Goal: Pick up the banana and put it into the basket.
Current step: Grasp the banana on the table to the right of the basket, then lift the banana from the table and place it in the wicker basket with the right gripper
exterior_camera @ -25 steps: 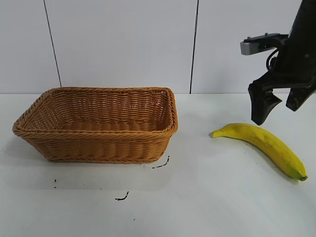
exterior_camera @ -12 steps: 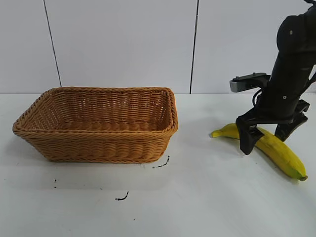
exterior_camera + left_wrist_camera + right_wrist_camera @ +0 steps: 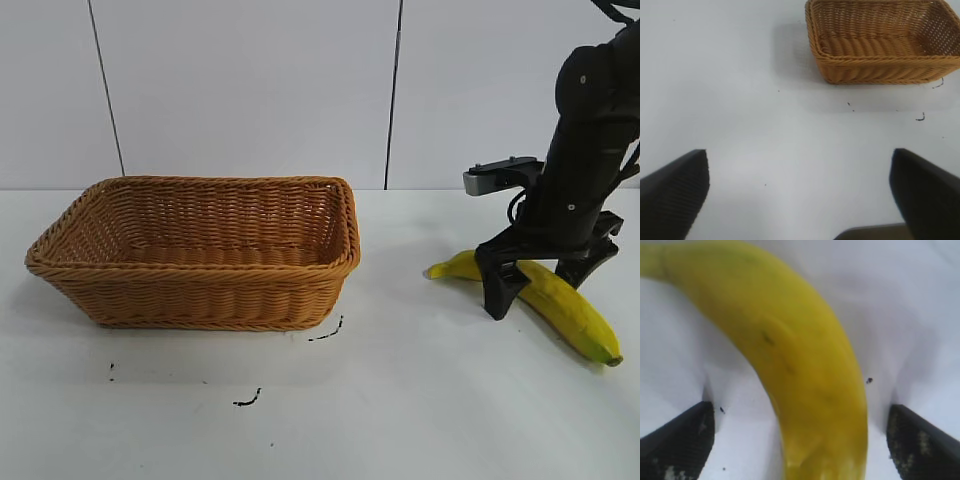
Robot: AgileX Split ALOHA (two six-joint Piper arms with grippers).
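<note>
At the right of the frame our right gripper [image 3: 538,282] straddles the banana [image 3: 560,305] on the counter [image 3: 400,400], fingers apart; we should close gently mid-fruit before lifting toward the basket [image 3: 200,250] at left.

A second ago my right claw [image 3: 538,282] hung above the banana [image 3: 560,303]. I have since brought it down, and its open fingers now straddle the fruit, tips at the table [image 3: 420,400].

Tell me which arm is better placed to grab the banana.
Right. The right gripper already straddles the banana, fingers open on either side. The left gripper hovers over bare table, away from the basket.
</note>
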